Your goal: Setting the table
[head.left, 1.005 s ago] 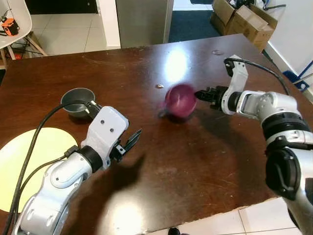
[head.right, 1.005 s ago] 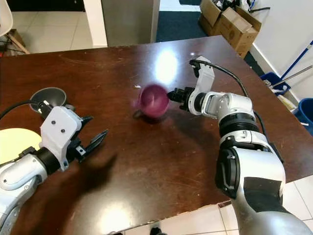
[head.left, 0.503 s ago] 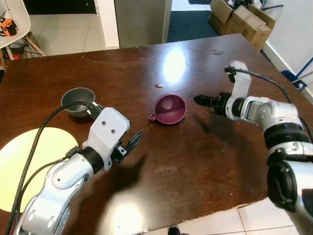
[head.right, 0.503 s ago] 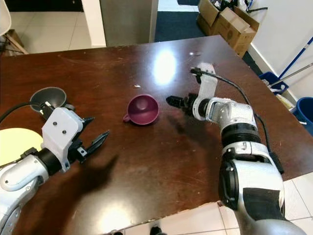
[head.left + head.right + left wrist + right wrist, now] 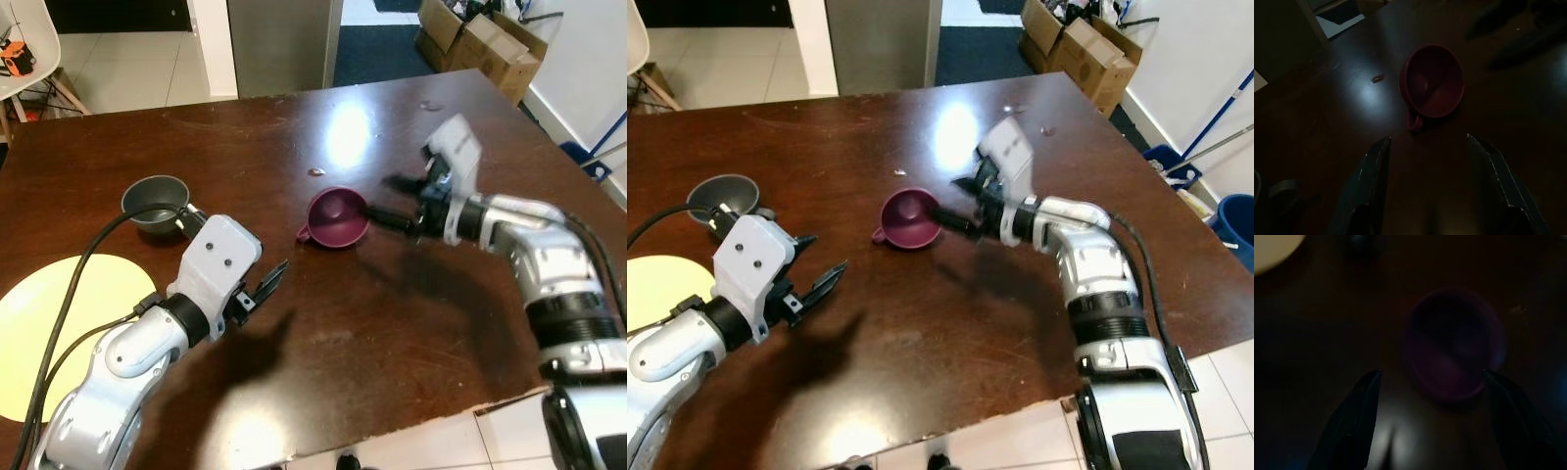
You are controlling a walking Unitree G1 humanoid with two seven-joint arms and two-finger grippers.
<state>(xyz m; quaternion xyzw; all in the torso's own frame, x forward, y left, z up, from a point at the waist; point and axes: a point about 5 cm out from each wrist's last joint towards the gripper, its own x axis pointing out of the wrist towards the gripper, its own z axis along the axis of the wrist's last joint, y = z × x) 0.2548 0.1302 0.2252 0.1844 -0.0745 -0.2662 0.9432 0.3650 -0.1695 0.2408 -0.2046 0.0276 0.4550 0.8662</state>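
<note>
The left gripper's (image 5: pixel 263 284) two black fingers are spread apart with nothing between them, hovering low over the dark wooden table (image 5: pixel 323 343) and pointing toward two o'clock, at the cup. At nine o'clock of that arm a pale yellow round plate (image 5: pixel 59 323) lies flat at the table's left edge. At eleven o'clock of the gripper, close to it, a small grey bowl (image 5: pixel 155 201) sits upright. Near the table's middle lies the maroon cup (image 5: pixel 337 217), tipped on its side, open side toward the robot, its small handle turned toward eight o'clock. A tiny crumb (image 5: pixel 316 172) lies on the wood at eleven o'clock of the cup. At three o'clock of the cup, the right gripper (image 5: pixel 392 201) points toward nine o'clock, its fingers held wide, one fingertip just beside the rim, the picture being blurred there. In the right wrist view the cup (image 5: pixel 1457 347) sits ahead of the spread fingers, not between them.
</note>
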